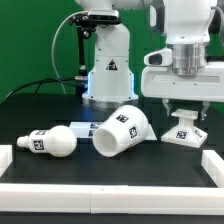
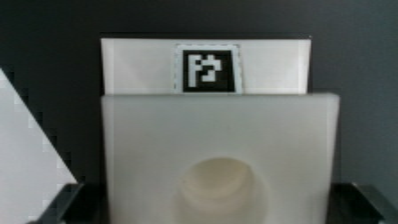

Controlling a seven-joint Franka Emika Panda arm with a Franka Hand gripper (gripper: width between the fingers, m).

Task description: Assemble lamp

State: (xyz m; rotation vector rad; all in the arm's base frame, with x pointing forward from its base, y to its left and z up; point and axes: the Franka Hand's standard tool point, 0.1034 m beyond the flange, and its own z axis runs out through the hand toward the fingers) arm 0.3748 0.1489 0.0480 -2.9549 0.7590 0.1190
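The gripper hangs directly over the lamp base, which stands upright on the black table toward the exterior view's right, its flared foot down and a square tag facing the camera. The jaws are spread wide, one finger to each side of the base's top; whether they touch it I cannot tell. In the wrist view the base fills most of the picture, with a tag on its far face and a round socket hollow near the camera, and the dark fingertips show just outside its two edges. The shade lies on its side in the middle of the table, narrow end turned toward the exterior view's left, just beside the base. The bulb lies on its side further to the left, apart from the shade. The marker board lies flat behind them
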